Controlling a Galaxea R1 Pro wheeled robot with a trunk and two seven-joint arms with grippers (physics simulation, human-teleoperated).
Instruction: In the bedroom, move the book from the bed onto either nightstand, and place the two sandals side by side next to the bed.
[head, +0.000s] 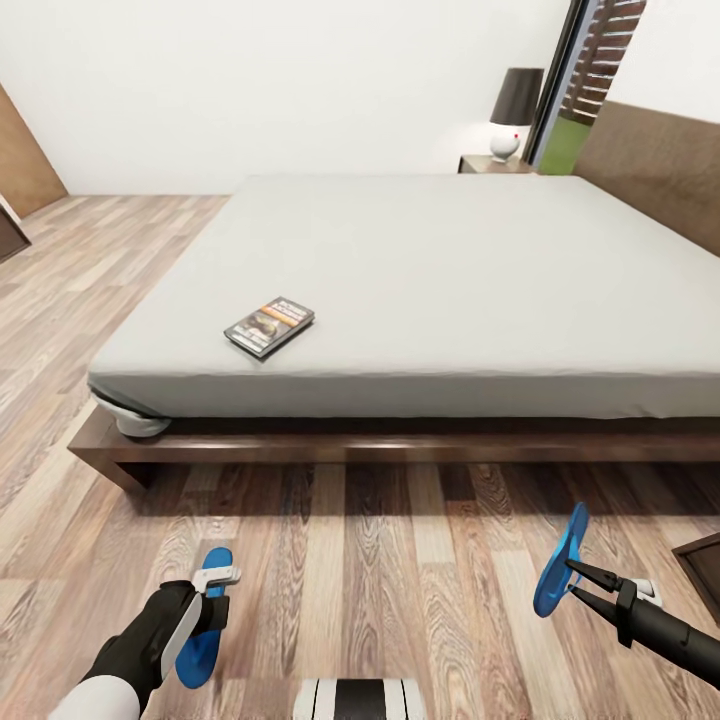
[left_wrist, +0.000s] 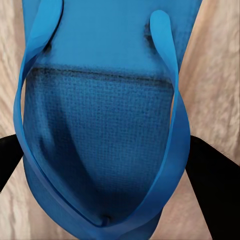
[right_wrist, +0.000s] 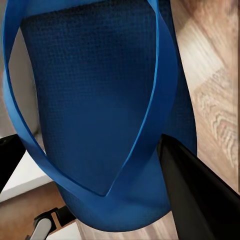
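The left hand (head: 212, 608) was low over the floor (head: 380, 590), pinching a blue sandal (head: 203, 620). That left sandal lay roughly flat, toe pointing away from the bed (head: 420, 290), and in the left wrist view the dark fingers (left_wrist: 212, 185) sat on either side of the sole (left_wrist: 105, 130), with the strap looping over it. Whether the sole touched the floor could not be told.

The right hand (head: 572, 578) was pinching the other sandal (head: 560, 562) at its edge, the two thin black fingertips apart on either side of the strap. This right sandal was tilted up on its side, clear of the floor, toe pointing away from the bed. The right wrist view showed its textured sole (right_wrist: 90, 95) and strap close up, one finger (right_wrist: 200, 195) against the rim and wood planks beyond.

The two sandals were well apart, each in front of the long side of the bed.

Farther out, the book (head: 269, 326) lay flat on the grey mattress near its front left corner. At the far side of the bed stood a nightstand (head: 492, 165) carrying a lamp (head: 512, 112) with a dark shade. A dark piece of furniture (head: 703, 570) showed at the right edge of the floor.
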